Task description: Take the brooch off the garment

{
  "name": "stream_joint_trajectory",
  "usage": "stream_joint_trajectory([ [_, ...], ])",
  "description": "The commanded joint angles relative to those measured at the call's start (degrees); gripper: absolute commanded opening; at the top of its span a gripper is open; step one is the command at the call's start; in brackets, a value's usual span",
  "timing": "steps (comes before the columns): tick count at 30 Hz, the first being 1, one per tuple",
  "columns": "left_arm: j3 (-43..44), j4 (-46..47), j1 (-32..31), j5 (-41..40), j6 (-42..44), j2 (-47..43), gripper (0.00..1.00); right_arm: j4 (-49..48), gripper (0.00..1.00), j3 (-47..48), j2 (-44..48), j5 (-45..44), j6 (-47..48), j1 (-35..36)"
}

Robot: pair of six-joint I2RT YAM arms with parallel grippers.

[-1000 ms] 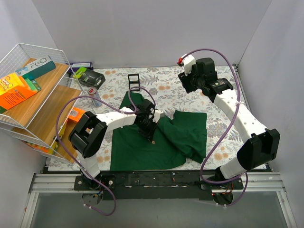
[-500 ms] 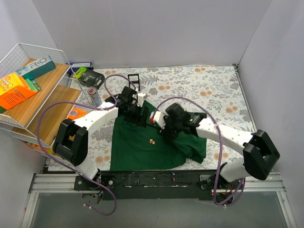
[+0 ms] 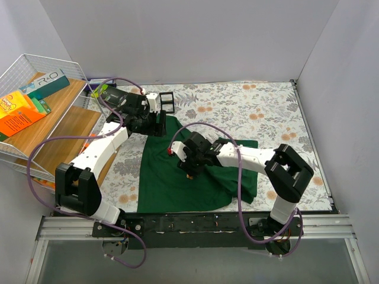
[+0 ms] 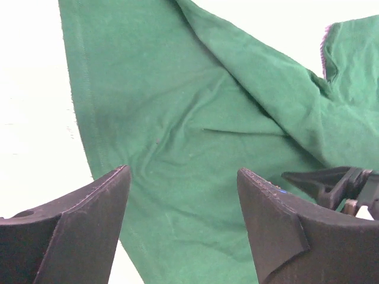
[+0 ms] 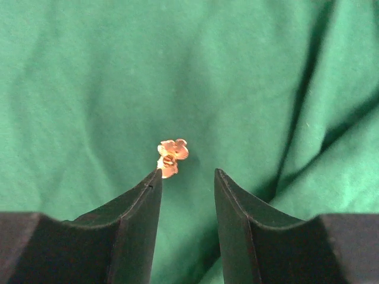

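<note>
The garment, a dark green T-shirt, lies crumpled on the floral table cover. The brooch, a small gold flower, sits on the green cloth near the shirt's middle. My right gripper hangs low over it, open. The brooch is just past the tip of the left finger, not between the two fingers. From above, the right gripper covers most of the brooch. My left gripper is open and empty over the shirt's far left edge, with green cloth and bare table cover below the left gripper.
A wire rack with wooden shelves and boxes fills the left side. A black box and a small black frame sit at the back left. The floral cover is bare at the back right. The right arm's wrist shows in the left wrist view.
My left gripper has opened and drawn back from the shirt's middle to its far left edge. The right arm has swung in from the back right and come down over the brooch.
</note>
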State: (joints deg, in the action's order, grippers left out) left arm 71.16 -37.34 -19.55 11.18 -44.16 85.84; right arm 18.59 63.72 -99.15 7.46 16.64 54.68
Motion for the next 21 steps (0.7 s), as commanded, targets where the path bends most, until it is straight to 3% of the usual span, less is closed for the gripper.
stream_joint_trajectory([
  [1, 2.58, -0.71, 1.79, -0.9, -0.4, -4.89, 0.72, -1.36, 0.49, 2.9, -0.86, 1.85, -1.18, 2.98],
  [11, 4.43, -1.15, 3.12, 0.33, -0.84, -5.34, 0.73, -0.31, 0.48, 2.98, -2.36, -4.47, -2.67, 4.92],
  [21, 5.05, -1.07, 3.73, 1.74, -1.01, -4.54, 0.73, -0.22, 0.46, 3.78, -3.59, -3.6, -2.49, 4.91],
])
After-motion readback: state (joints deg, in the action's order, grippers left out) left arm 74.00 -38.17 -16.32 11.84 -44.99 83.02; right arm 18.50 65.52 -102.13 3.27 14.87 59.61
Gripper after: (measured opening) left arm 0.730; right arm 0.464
